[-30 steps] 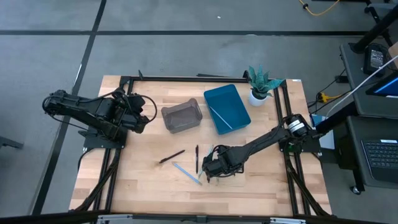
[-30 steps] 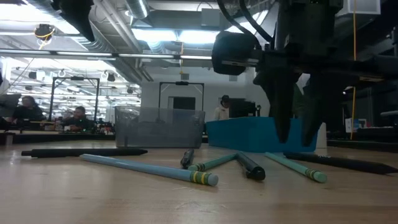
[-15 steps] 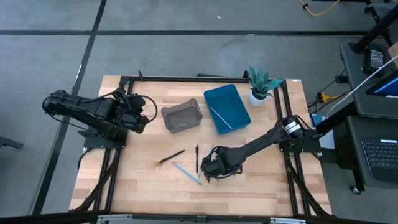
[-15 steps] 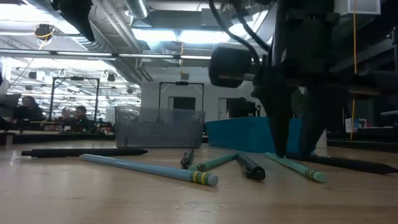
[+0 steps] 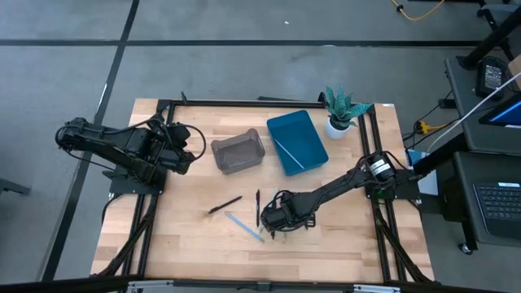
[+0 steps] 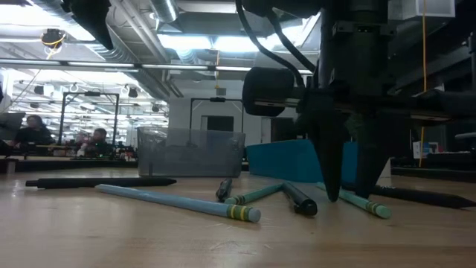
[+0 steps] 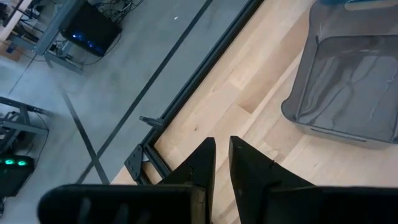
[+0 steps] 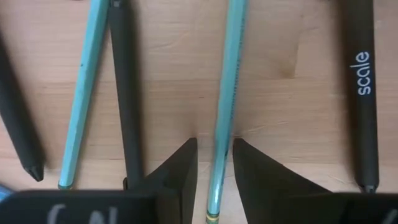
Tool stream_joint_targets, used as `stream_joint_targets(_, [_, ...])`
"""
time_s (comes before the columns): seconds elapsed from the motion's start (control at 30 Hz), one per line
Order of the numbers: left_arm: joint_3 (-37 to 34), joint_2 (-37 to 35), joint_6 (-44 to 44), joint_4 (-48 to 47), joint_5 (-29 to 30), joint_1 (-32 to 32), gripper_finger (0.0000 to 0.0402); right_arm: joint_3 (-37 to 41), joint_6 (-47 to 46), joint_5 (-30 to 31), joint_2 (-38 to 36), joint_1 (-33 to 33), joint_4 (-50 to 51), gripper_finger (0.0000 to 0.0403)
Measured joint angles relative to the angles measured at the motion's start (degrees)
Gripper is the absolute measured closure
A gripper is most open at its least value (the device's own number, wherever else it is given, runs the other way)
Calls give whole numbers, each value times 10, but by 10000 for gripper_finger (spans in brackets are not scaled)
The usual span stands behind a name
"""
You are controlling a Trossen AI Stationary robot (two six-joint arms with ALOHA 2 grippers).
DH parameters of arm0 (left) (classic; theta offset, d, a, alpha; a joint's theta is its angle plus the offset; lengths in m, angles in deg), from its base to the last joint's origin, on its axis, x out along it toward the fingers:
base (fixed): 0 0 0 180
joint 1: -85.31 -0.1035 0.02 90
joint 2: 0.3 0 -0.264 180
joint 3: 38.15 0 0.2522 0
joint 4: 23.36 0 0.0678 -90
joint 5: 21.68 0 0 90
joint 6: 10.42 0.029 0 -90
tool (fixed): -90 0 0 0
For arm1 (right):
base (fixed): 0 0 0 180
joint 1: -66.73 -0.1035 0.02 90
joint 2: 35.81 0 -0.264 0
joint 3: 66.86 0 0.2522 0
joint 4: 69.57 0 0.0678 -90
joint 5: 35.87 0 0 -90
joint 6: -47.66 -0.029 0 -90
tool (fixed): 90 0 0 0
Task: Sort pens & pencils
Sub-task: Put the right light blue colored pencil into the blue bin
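My right gripper (image 5: pixel 273 221) (image 8: pixel 215 152) is open and points down at the table's middle. Its fingertips stand on either side of a light blue pencil (image 8: pixel 225 106) (image 6: pixel 358 199); whether they touch it I cannot tell. Around it lie another light blue pencil (image 8: pixel 84 87), a black stick (image 8: pixel 124 87) and a black pen marked "scale" (image 8: pixel 360 87). Farther left lie a black stick (image 5: pixel 224 204), another (image 5: pixel 258 207) and a light blue one (image 5: pixel 244 225). All lie flat on the wood. My left gripper (image 5: pixel 189 151) (image 7: pixel 222 149) waits shut at the table's left side.
A blue tray (image 5: pixel 309 130) with one light blue pencil (image 5: pixel 289 152) in it sits at the far right. A clear grey bin (image 5: pixel 238 153) stands to its left. A green potted plant (image 5: pixel 339 110) is in the far right corner. Bare wood lies along the near edge.
My right gripper has come down until its fingertips reach the table around the light blue pencil. It has hardly shifted sideways. The pens and pencils have stayed where they were.
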Motion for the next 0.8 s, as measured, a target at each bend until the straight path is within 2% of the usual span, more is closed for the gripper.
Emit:
stream_joint_targets(0.43, [0,0,0,0,0,0,360,0,-3,2,1,0,0,302])
stream_joint_targets(0.8, [0,0,0,0,0,0,360,-2,-2,2,1,-1,3,350])
